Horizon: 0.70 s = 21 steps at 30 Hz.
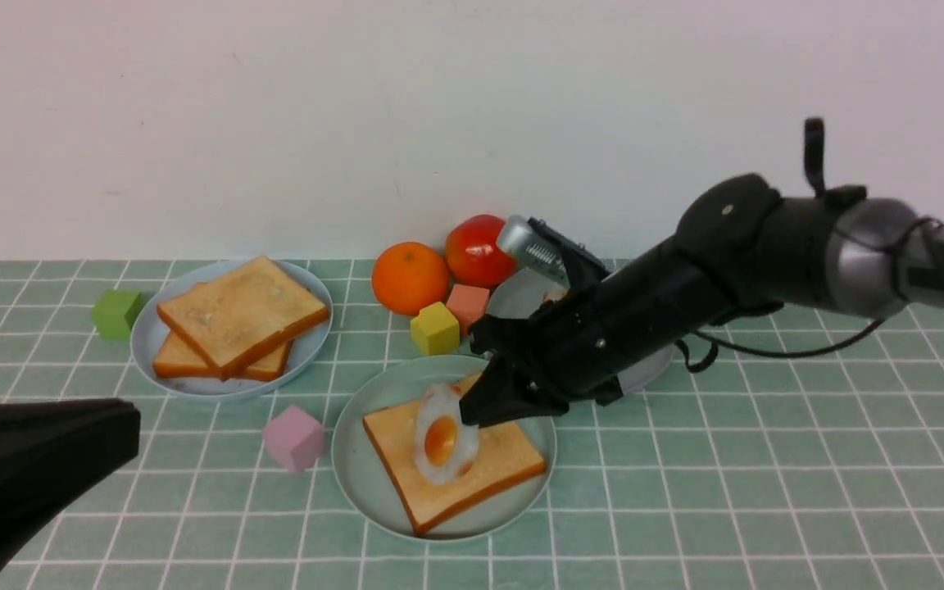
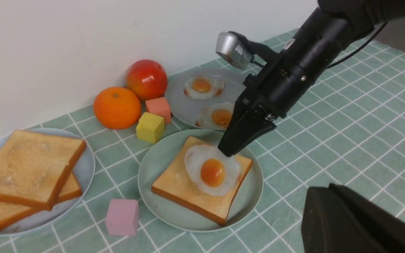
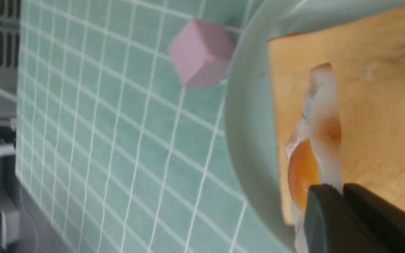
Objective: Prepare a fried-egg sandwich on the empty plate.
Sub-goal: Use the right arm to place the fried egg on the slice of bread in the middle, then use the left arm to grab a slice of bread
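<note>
Right claw [image 1: 472, 410]: clenched on the rim of one fried egg [image 1: 443, 442]. The egg stands tilted up on edge, yolk facing the robot, over the middle of a single toast slice [image 1: 505, 463]. Whether its lower rim touches the toast cannot be confirmed.

The toast slice lies flat on the mint-green plate [image 1: 365, 483], near the centre of the counter [image 1: 767, 492].

Left claw [image 1: 29, 459]: closed, holding nothing, raised at the robot's left, well apart from the plate.

A pink cube [image 1: 296, 438] sits just beside the plate's left rim. A light-blue plate [image 1: 144, 344] at far left carries two stacked toast slices [image 1: 238, 315]. A grey plate [image 2: 181, 102] behind holds two more eggs [image 2: 202, 86].
</note>
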{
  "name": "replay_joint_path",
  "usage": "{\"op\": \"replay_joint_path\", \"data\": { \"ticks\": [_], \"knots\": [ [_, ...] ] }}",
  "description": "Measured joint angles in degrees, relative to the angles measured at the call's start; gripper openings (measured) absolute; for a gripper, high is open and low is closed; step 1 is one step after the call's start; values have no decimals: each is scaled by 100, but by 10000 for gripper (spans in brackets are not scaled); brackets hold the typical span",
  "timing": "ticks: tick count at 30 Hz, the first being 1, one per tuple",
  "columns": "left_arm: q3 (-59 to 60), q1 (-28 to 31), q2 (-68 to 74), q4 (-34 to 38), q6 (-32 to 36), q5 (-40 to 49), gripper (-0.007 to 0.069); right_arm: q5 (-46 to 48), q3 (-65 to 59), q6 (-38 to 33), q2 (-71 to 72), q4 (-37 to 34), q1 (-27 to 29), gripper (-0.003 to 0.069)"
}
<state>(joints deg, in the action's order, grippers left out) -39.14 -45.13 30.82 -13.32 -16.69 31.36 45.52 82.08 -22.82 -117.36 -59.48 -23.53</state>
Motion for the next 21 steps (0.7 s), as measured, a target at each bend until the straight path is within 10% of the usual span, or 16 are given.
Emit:
{"op": "replay_joint_path", "data": {
  "ticks": [9,16,21],
  "knots": [
    [0,0,0,5,0,12,4,-350,-2,46,-146,-49,92,105],
    [54,0,0,5,-7,116,12,-172,53,46,-69,488,391,388],
    [133,0,367,-26,-550,256,15,606,56,281,812,1406,657,363]
  ]
}}
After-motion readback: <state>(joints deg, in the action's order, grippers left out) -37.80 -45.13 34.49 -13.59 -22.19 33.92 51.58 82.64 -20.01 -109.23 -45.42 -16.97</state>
